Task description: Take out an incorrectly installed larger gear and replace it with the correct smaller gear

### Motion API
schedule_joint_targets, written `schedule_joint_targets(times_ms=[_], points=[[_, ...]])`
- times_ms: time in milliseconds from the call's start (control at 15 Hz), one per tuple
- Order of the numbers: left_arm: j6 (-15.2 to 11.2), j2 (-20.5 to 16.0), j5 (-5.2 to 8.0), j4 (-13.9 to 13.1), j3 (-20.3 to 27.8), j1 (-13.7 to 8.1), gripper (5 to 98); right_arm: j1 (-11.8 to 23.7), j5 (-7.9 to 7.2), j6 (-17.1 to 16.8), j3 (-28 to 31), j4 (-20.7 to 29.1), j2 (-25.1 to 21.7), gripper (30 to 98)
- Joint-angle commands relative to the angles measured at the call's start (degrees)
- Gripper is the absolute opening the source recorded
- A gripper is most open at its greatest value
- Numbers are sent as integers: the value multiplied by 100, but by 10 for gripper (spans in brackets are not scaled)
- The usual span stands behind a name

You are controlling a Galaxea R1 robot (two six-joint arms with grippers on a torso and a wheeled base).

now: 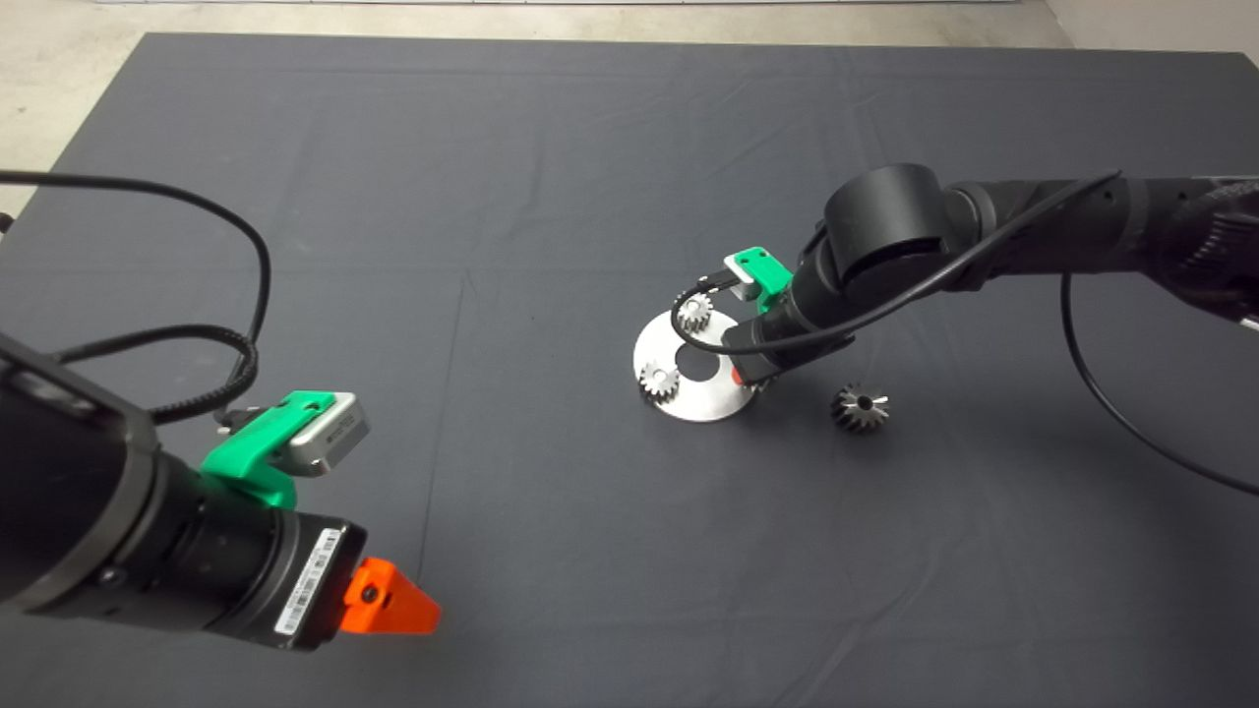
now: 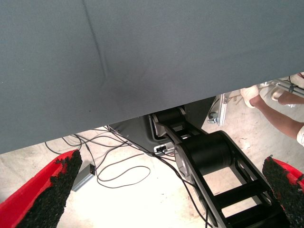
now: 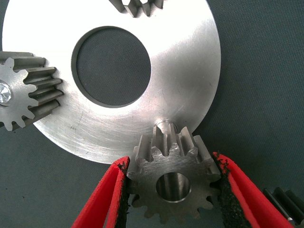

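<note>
My right claw [image 3: 173,190] is clamped on the smaller gear [image 3: 173,183], tilted at the steel disc [image 3: 185,71] rim beside a peg. Larger gear [image 1: 860,407] lies on the surface right of the disc. Left claw [image 2: 166,199] parked lower left, fingers apart.

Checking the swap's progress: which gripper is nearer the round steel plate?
Right. The right gripper is at the round steel plate's edge, shut on the smaller gear; the left gripper hangs far away over bare mat.
</note>
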Motion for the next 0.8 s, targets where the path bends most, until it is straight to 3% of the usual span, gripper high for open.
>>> schedule_joint_targets(times_ms=[0, 733], points=[[-9, -8, -1, -95, 75, -32, 981, 151, -1, 33, 55, -165, -12, 412], [-6, -8, 8, -101, 75, -32, 981, 142, 16, 15, 20, -183, -7, 414]])
